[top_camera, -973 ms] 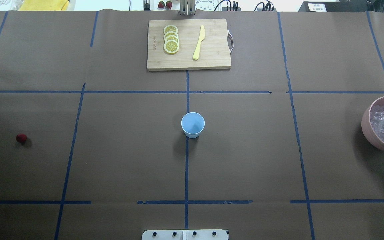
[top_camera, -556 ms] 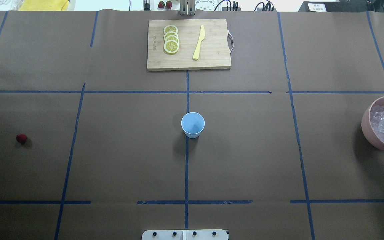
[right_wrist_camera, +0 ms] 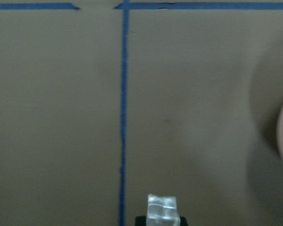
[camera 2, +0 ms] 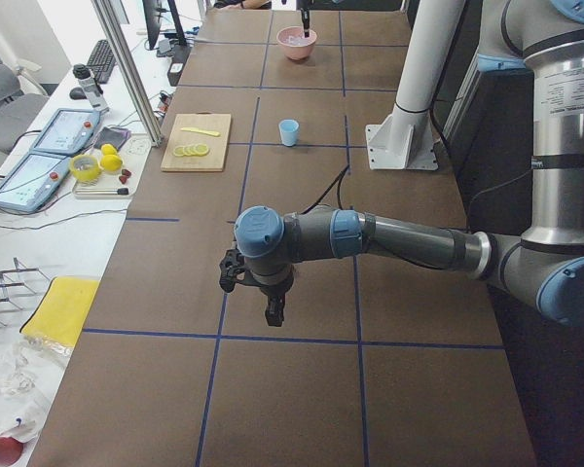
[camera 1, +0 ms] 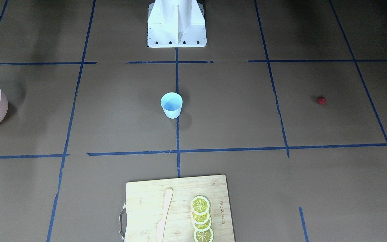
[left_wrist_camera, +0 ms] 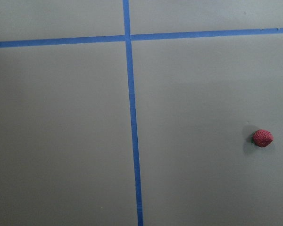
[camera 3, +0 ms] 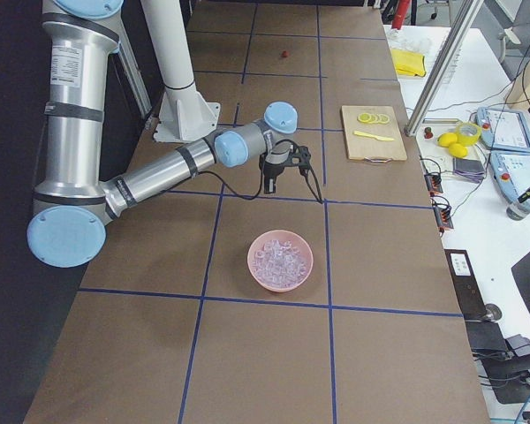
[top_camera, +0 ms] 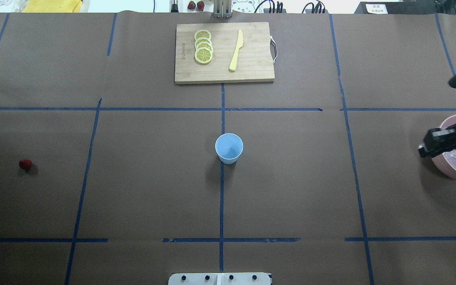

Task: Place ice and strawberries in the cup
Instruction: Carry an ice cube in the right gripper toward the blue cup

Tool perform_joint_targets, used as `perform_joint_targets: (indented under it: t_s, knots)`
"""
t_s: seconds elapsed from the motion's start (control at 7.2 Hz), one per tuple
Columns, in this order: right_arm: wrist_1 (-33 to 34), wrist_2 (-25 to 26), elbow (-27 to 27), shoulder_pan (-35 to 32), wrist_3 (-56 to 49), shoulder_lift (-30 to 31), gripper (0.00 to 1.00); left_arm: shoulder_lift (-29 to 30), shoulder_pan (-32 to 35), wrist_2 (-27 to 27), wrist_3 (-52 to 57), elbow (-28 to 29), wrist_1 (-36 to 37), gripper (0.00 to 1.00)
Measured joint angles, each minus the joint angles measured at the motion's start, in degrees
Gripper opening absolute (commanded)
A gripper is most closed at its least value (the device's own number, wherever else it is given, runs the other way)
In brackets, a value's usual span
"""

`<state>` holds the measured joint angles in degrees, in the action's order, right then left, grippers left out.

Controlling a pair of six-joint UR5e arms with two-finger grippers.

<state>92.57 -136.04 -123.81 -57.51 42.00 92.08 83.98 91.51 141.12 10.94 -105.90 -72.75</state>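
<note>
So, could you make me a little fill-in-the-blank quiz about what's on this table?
1. The blue cup is ____ inside.
2. The cutting board carries a knife and ____ lemon slices.
3. The right gripper holds one cube of ____, like those in the pink bowl.
4. The strawberry lies on the robot's ____ side.
Missing words: empty; four; ice; left.

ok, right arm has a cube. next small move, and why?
Probably carry the right gripper sideways toward the cup, keeping its height. The right wrist view shows an ice cube pinched at its tips, it hangs above the table beside the pink bowl, and the cup looks empty.
</note>
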Motion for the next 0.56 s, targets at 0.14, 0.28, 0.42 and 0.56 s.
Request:
perform_joint_targets:
  t_s: [0.14,0.28,0.42,0.56]
  knots:
    - [0.03,1.42,-0.24,5.58,11.38,-6.06,0.02,-0.08,0.0,1.52,0.03,-0.16,-0.02,1.0]
    - [0.06,4.7,1.02,11.82,21.72,-12.99,0.02,-0.11,-0.01,2.29,0.06,-0.32,-0.04,1.0]
    - [0.05,9.02,5.09,17.78,31.4,-21.48,0.02,-0.12,-0.01,2.62,0.1,-0.46,-0.08,1.0]
    - [-0.42,13.04,10.74,21.76,38.68,-29.37,0.02,-0.16,-0.04,2.69,0.14,-0.47,-0.53,1.0]
